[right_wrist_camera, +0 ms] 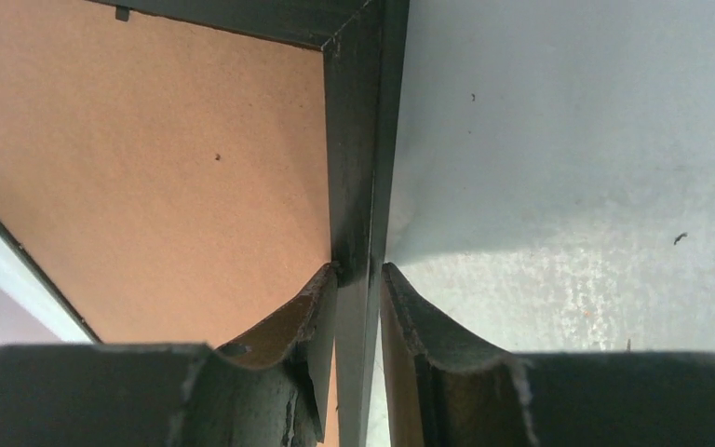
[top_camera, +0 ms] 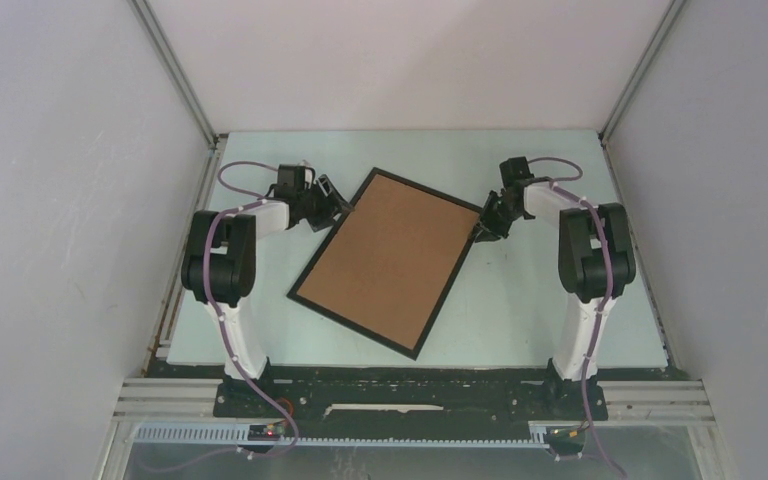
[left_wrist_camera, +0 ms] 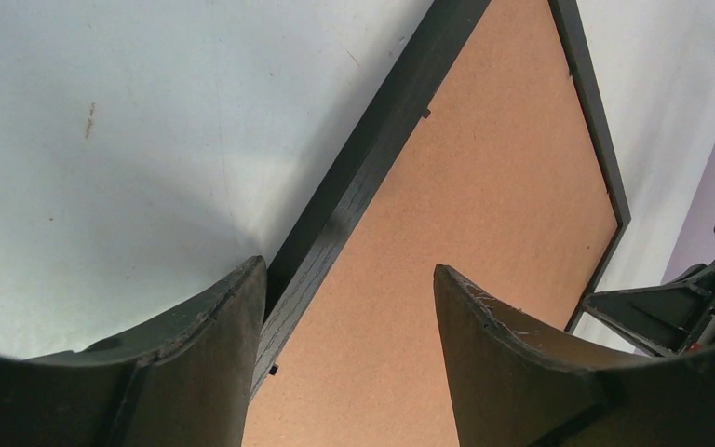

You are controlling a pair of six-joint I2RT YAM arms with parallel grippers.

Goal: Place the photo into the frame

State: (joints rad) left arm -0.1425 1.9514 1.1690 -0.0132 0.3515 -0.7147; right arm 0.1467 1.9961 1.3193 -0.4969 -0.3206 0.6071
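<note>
- Pale table [top_camera: 520,330] inside a white-walled booth carries the frame [top_camera: 352,326], which lies diagonally at the middle, back side up, with a brown backing board [top_camera: 390,260] filling its black rim.
- We see the photo in none of the views. We cannot tell whether it sits under the board.
- Our right hand [top_camera: 482,228] is clenched on the frame's right rail just short of the right corner. In the wrist view, the right hand [right_wrist_camera: 358,275] has one finger on the board side and one on the table side, both pressed against the black rail.
- Our left hand [top_camera: 343,208] is released with its jaws wide. In its own view, the left hand [left_wrist_camera: 349,279] straddles the left rail near the far corner, one finger beside the rail over bare table and the other above the board.
- Both arms reach forward and inward, wrists low, meeting the frame from opposite sides.
- We judge the step in hand to be taking hold of the frame at two sides, perhaps to lift or turn it.
- Next, the left hand must open wider at the thin rail. The right hand then has to move alone, with care that the frame does not twist or shed its board.
</note>
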